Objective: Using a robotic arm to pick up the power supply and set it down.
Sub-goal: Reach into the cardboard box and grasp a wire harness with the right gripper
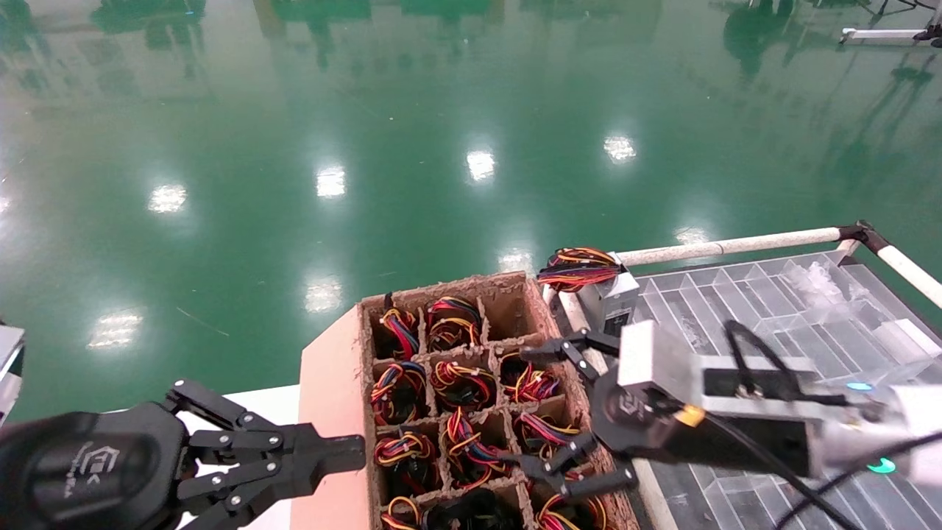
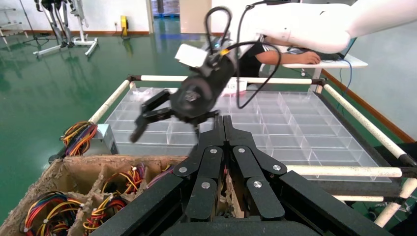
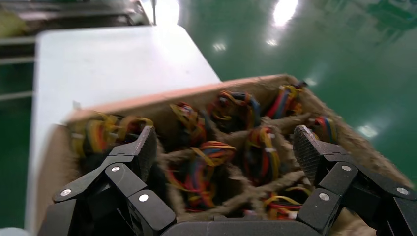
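Power supplies (image 1: pixel 460 383) fill a divided cardboard box (image 1: pixel 331 412) at lower centre; the right gripper (image 1: pixel 570 412) hovers spread above them to grasp one, the left gripper (image 1: pixel 346 450) pressed together at lower left.

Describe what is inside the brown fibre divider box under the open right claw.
The brown fibre divider box holds looped red, orange, yellow and black wire bundles in most cells; one far corner cell looks empty. The bundles cover whatever sits beneath them. The right claw hangs open above.

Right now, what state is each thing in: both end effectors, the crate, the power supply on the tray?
Right end effector: open, empty, over the crate.
Left end effector: shut, empty, beside the crate.
Crate: most visible cells hold wire bundles.
Power supply: upright at the tray's corner.
Clear tray: compartments mostly bare.
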`<move>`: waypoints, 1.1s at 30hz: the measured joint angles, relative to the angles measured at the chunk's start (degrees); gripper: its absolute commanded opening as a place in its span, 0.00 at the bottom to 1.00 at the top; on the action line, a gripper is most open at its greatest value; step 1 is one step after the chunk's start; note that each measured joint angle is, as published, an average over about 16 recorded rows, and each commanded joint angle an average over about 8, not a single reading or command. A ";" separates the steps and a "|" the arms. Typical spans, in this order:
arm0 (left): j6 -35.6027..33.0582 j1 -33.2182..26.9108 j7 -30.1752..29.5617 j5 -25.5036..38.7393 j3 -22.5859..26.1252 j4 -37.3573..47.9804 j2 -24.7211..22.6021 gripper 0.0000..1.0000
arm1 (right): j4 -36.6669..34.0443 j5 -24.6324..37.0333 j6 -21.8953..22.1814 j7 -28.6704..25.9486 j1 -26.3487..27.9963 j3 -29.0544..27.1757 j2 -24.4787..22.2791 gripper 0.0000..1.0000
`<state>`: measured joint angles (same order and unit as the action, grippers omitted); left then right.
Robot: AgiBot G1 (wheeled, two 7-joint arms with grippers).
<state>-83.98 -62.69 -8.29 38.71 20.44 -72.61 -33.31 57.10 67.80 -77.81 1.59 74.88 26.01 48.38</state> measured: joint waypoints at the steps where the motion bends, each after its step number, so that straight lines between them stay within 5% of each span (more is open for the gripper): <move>1: 0.00 0.00 0.00 0.00 0.00 0.00 0.00 1.00 | -0.95 1.05 0.41 0.87 0.66 0.42 0.74 1.00; 4: 0.00 0.00 0.00 0.00 0.00 0.00 0.00 1.00 | -3.62 4.08 1.49 3.28 2.56 1.65 2.67 0.82; 9: 0.00 0.00 0.00 0.00 0.01 0.00 0.00 1.00 | -7.65 8.46 2.95 6.36 5.41 3.52 5.27 0.20; 11: 0.00 0.00 0.00 -0.01 0.01 0.00 0.00 1.00 | -9.12 9.76 3.36 7.28 6.35 4.12 6.16 0.04; 33: 0.01 -0.01 0.01 -0.02 0.02 0.00 0.01 1.00 | -22.97 14.60 7.73 18.64 12.14 6.68 16.69 0.00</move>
<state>-83.97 -62.69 -8.28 38.70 20.46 -72.60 -33.30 34.13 82.40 -70.08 20.23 87.02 32.70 65.07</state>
